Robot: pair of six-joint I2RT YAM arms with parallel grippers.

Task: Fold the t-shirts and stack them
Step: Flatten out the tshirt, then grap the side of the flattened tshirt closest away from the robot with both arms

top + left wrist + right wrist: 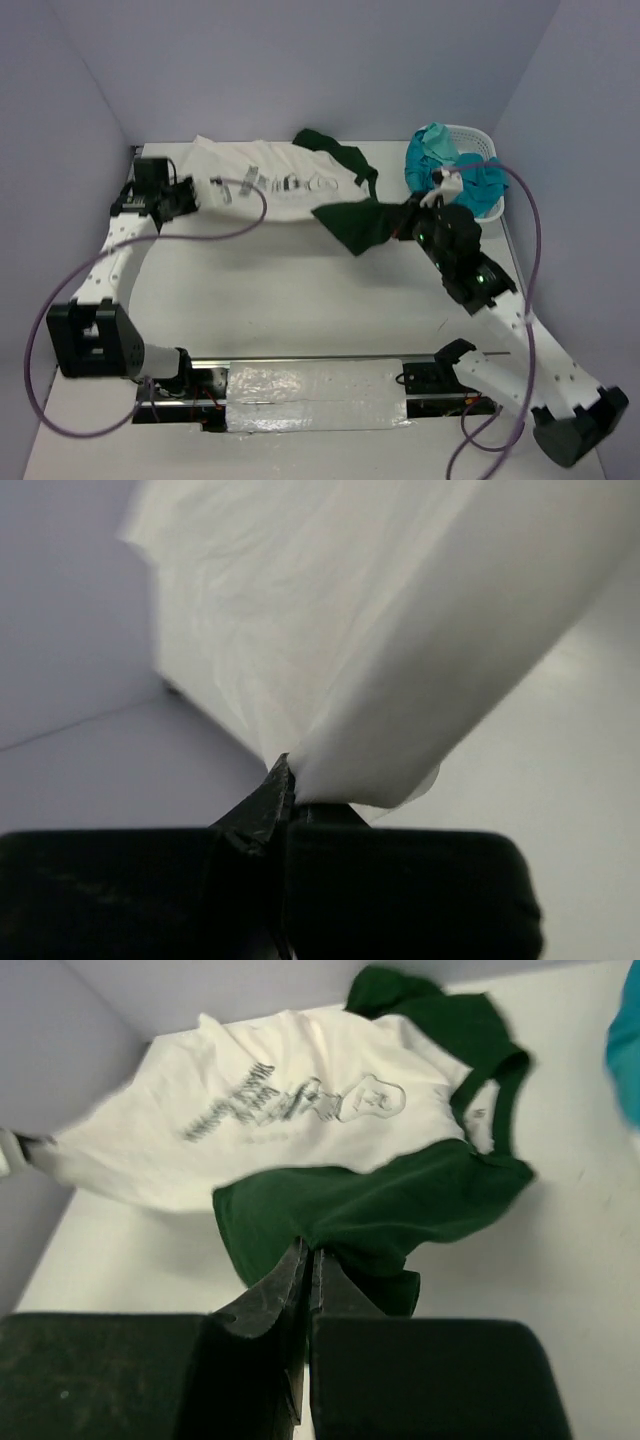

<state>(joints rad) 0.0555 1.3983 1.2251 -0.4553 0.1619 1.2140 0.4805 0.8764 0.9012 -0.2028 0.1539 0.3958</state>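
Observation:
A white t-shirt [265,185] with dark print, dark green sleeves and a green collar hangs stretched between my two grippers above the far part of the table. My left gripper [188,196] is shut on its white left edge; in the left wrist view the cloth [400,630] fans up from the closed gripper [288,780]. My right gripper [408,228] is shut on the green sleeve [365,225]; the right wrist view shows the gripper [310,1252] pinching the sleeve [380,1200] below the printed body [280,1130]. Teal [482,185] and pale mint [436,142] tees lie heaped in the basket.
A white lattice laundry basket [482,134] stands at the far right corner, close behind my right gripper. Grey walls close in the left, back and right sides. A purple cable [250,215] loops from the left arm over the shirt. A shiny strip [315,397] lies at the near edge.

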